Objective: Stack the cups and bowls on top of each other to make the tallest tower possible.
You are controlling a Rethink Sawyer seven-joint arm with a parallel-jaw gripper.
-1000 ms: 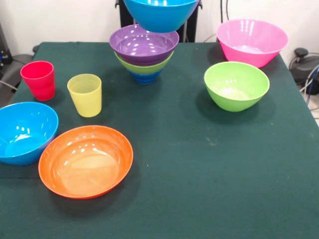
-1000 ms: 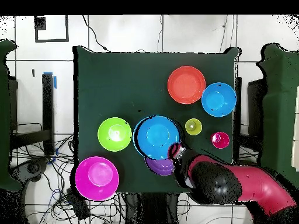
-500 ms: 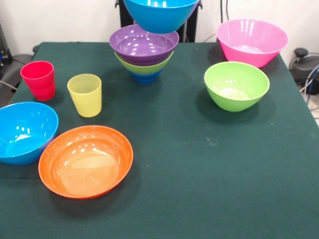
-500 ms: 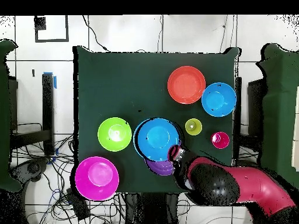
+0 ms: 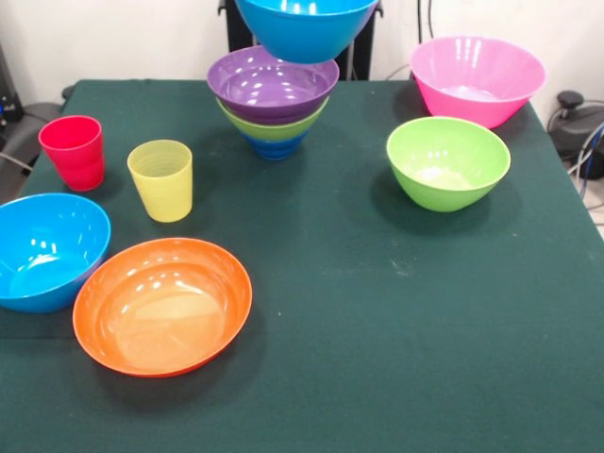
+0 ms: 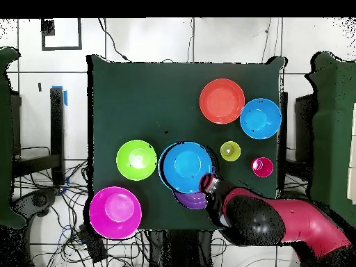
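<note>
While a light blue bowl (image 5: pixel 305 25) hangs in the air directly above the tower (image 5: pixel 274 102), clear of its purple top, I hold it in my closed gripper (image 6: pixel 208 184).

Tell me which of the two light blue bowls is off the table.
The light blue bowl at the front view's top edge: it hangs in the air above the purple bowl of the tower. The other light blue bowl sits on the table beside the orange bowl.

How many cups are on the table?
2. The red cup stands near the table's left edge in the front view; the yellow cup stands beside it, apart. None seems hidden.
</note>
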